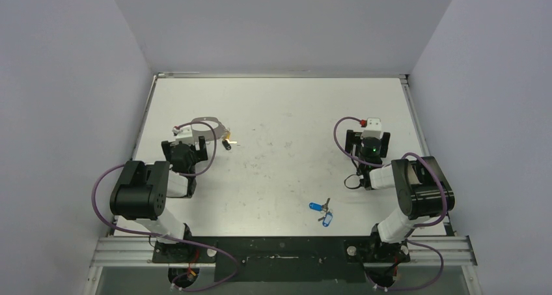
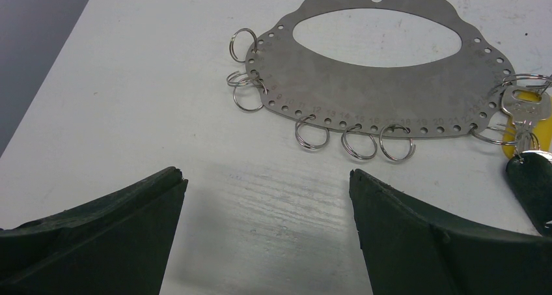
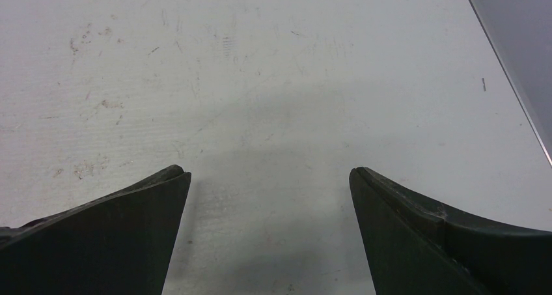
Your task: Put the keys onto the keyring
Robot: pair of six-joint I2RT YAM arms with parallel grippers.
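The left gripper (image 2: 265, 178) is spread wide above the table (image 2: 124, 99). Beyond it lies the keyring (image 2: 364, 86), a perforated plate carrying split rings (image 2: 358, 142). A yellow-headed key (image 2: 523, 109) sits at its right end.

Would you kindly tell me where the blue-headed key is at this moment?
In the top external view, the blue-headed key lies on the table near its front edge, right of centre, right beside a blue tag.
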